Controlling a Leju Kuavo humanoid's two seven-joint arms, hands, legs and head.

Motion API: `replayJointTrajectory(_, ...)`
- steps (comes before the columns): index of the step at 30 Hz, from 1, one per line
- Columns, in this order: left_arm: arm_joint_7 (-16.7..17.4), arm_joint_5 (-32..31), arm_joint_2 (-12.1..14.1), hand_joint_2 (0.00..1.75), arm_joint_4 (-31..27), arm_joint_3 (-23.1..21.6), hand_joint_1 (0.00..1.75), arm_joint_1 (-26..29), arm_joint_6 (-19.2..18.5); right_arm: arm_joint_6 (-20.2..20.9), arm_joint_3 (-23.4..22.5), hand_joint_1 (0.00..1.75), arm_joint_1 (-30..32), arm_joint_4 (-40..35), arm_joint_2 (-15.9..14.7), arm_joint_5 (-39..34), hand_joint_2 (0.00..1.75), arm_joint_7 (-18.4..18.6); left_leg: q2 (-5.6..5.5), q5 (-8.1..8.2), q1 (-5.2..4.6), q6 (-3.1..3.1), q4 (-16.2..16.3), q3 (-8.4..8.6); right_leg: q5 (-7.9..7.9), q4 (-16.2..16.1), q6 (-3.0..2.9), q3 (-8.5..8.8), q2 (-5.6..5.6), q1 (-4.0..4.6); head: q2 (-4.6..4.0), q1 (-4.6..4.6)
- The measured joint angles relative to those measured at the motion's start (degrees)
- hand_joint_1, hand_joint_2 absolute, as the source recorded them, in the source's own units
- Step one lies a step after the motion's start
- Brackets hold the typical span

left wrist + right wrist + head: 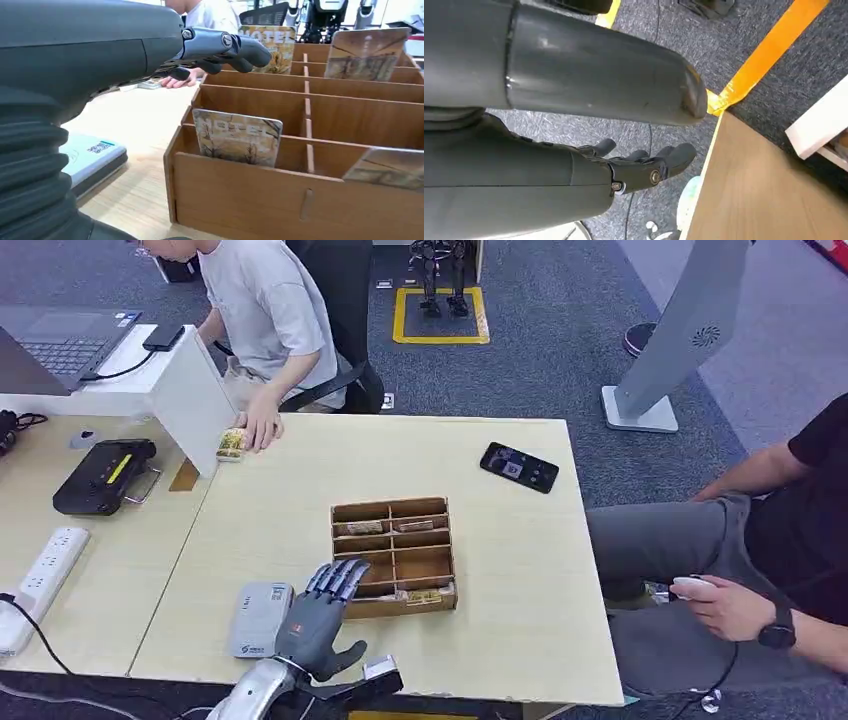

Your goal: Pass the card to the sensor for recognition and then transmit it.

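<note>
Left hand open, empty, fingers over card box near-left slot. Step: reach for card. Next: pinch, carry to sensor.

Right hand hangs off bench, loosely curled, empty.

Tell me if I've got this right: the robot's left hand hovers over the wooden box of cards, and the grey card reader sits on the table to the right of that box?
Not quite. The head view shows the card reader to the left of the wooden box, not the right. The left hand does hover at the box's near left corner, holding nothing.
</note>
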State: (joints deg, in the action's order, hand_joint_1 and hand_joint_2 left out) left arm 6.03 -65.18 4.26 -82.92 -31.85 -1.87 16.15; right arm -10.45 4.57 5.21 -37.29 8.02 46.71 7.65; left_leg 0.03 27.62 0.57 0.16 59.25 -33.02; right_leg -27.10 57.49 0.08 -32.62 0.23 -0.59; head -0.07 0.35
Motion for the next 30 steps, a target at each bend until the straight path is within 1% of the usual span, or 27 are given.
replayJointTrajectory(5, 0.29, -0.59, -0.39, 1.75, 0.87, 1.05, 0.0, -0.02, 0.85, -0.66, 2.34, 0.0, -0.39, 0.39, -0.57, -2.29, 0.0, 0.94, -0.01, 0.0, 0.0, 0.0, 0.0, -0.01, 0.0, 0.0, 0.0, 0.0, 0.0, 0.0, 0.0, 0.0)
replayJointTrajectory(7, 0.5, -0.7, -0.41, 1.75, 1.09, 1.6, 0.0, 0.03, 1.38, -0.66, 3.43, 0.0, 0.49, -0.64, -1.33, -2.86, 0.0, 3.66, -0.01, 0.0, -0.02, 0.0, 0.0, 0.01, -0.01, 0.0, 0.01, -0.01, 0.0, -0.01, 0.0, 0.0)
replayJointTrajectory(9, 0.48, -0.76, -0.35, 1.75, 1.09, 2.41, 0.0, 0.35, 1.88, -0.59, 4.46, 0.0, 3.0, -3.63, -2.41, -3.28, 0.0, 4.94, -0.12, 0.01, -0.02, 0.01, 0.0, -0.05, -0.04, 0.0, 0.03, 0.01, -0.09, -0.01, 0.0, 0.02)
replayJointTrajectory(12, -0.09, -1.64, -0.37, 1.75, 1.09, 3.34, 0.0, 0.71, 2.93, -0.85, 5.2, 0.0, 5.01, -5.29, -3.59, -3.54, 0.0, 4.77, -0.11, 0.01, -0.02, 0.01, 0.0, -0.1, -0.04, 0.0, 0.03, -0.03, -0.07, -0.01, 0.0, 0.0)
replayJointTrajectory(15, -0.09, -3.02, -0.41, 1.75, 1.09, 3.87, 0.0, 0.71, 4.28, -0.94, 6.05, 0.0, 5.26, -5.77, -3.96, -3.73, 0.0, 4.28, -0.08, 0.05, -0.02, 0.02, 0.0, -0.07, -0.04, -0.01, 0.03, -0.06, -0.04, -0.01, 0.0, 0.0)
replayJointTrajectory(22, 0.0, -3.23, -0.41, 1.75, 1.11, 4.5, 0.0, 0.79, 4.41, -0.94, 7.01, 0.0, 5.38, -6.25, -4.57, -4.11, 0.0, 4.2, -0.09, 0.0, -0.01, 0.01, 0.0, -0.08, -0.02, 0.0, 0.02, -0.05, -0.07, 0.0, 0.0, 0.02)
replayJointTrajectory(30, 0.0, -3.21, -0.41, 1.75, 1.11, 4.68, 0.0, 0.81, 4.42, -0.94, 7.06, 0.0, 5.44, -6.4, -4.68, -4.17, 0.0, 4.2, -0.09, 0.01, -0.01, 0.01, 0.0, -0.09, -0.03, 0.0, 0.03, -0.05, -0.07, 0.0, 0.0, 0.0)
